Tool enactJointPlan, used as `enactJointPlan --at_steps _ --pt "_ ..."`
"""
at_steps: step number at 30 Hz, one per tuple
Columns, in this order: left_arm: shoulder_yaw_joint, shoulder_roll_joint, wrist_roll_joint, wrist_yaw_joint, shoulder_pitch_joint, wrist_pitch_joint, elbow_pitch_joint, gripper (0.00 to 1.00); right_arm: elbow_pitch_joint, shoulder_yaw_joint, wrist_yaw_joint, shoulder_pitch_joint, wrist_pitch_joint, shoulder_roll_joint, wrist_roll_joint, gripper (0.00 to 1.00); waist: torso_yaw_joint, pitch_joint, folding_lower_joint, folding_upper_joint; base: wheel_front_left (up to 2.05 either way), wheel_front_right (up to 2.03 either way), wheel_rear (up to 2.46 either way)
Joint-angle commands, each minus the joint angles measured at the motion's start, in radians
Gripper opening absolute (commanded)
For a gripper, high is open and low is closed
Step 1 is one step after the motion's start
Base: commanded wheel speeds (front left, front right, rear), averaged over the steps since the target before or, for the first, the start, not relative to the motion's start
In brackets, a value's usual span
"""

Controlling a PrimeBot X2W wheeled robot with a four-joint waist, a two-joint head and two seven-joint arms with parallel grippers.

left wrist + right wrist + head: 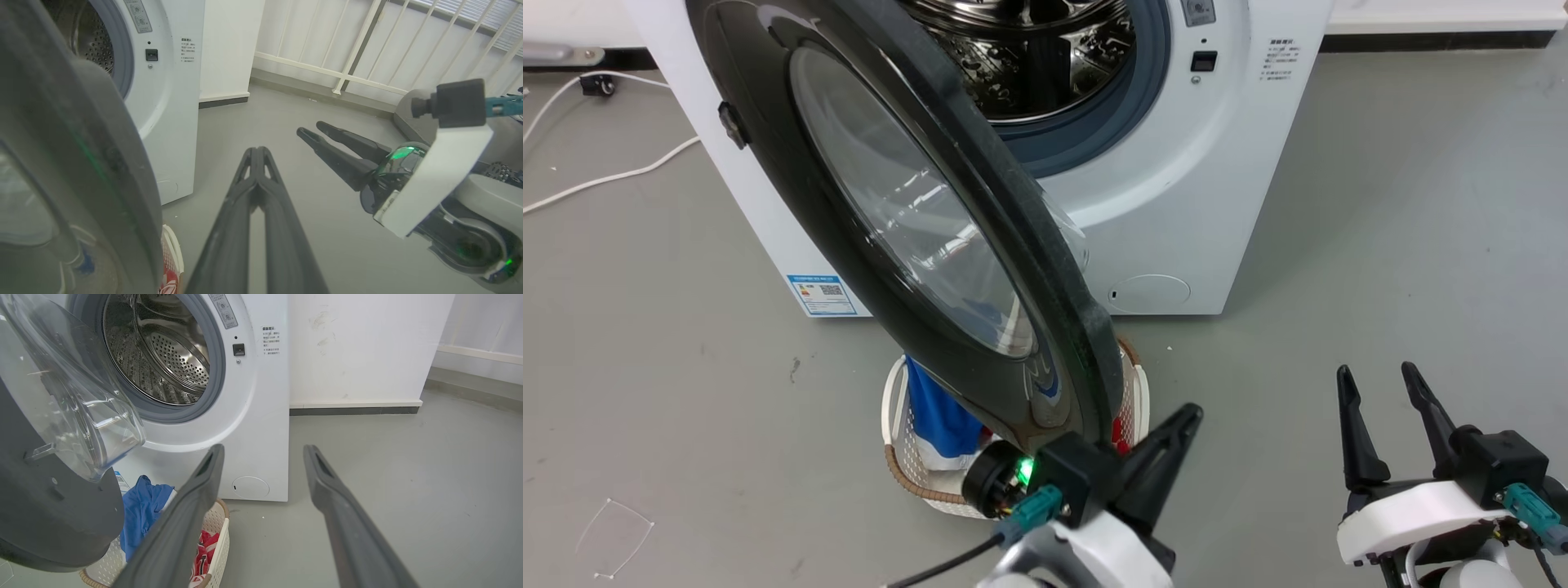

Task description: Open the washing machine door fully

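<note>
So the door (890, 204) (81, 163) (49, 514) is hanging about halfway open, I'd say. It's hinged at the left edge of the washing machine (1176, 204) and sticks out edge-on toward me, with the drum (1029, 57) in plain sight. My left pincer (1188, 416) (257, 152) has its fingers pressed together on nothing. It sits just beside the door's free rim, on the inner, glass-bowl side. Whether it's actually touching, I can't tell. The door lies to that pincer's left, so a sideways shove leftward looks like what finishes the swing. My right pincer (1376, 371) (264, 448) has its fingers spread apart and is well off to the right, so the left arm is clearly the nearer one. One thing to watch: a laundry basket (888, 416) (216, 539) sits on the floor under the door's lower edge.
</note>
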State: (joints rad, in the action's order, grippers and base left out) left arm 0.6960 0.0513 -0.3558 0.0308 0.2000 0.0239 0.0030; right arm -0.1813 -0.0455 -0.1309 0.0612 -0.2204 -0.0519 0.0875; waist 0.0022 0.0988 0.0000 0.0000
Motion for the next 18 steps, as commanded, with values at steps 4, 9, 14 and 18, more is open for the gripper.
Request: enactJointPlan --at_steps 4,9,14,18 --pt "0.002 -0.001 -0.029 -0.043 0.071 0.035 0.099 0.0 -0.005 0.004 0.0 0.022 -0.003 0.003 0.008 1.0 -0.015 0.017 0.0 0.0 0.0 0.0 0.0" --pt "0.005 -0.001 -0.063 -0.097 0.127 0.102 0.171 0.0 -0.016 0.003 0.0 0.022 -0.005 0.002 0.013 1.0 -0.024 0.026 0.0 0.0 0.0 0.0 0.0" --pt "0.018 -0.001 -0.101 -0.144 0.157 0.146 0.232 0.0 -0.026 0.0 0.0 0.012 -0.007 0.002 0.021 1.0 -0.023 0.029 0.0 0.0 0.0 0.0 0.0" --pt "0.02 0.002 -0.117 -0.17 0.168 0.17 0.276 0.0 -0.031 -0.003 0.0 0.008 -0.006 0.002 0.029 1.0 -0.022 0.032 0.0 0.0 0.0 0.0 0.0"
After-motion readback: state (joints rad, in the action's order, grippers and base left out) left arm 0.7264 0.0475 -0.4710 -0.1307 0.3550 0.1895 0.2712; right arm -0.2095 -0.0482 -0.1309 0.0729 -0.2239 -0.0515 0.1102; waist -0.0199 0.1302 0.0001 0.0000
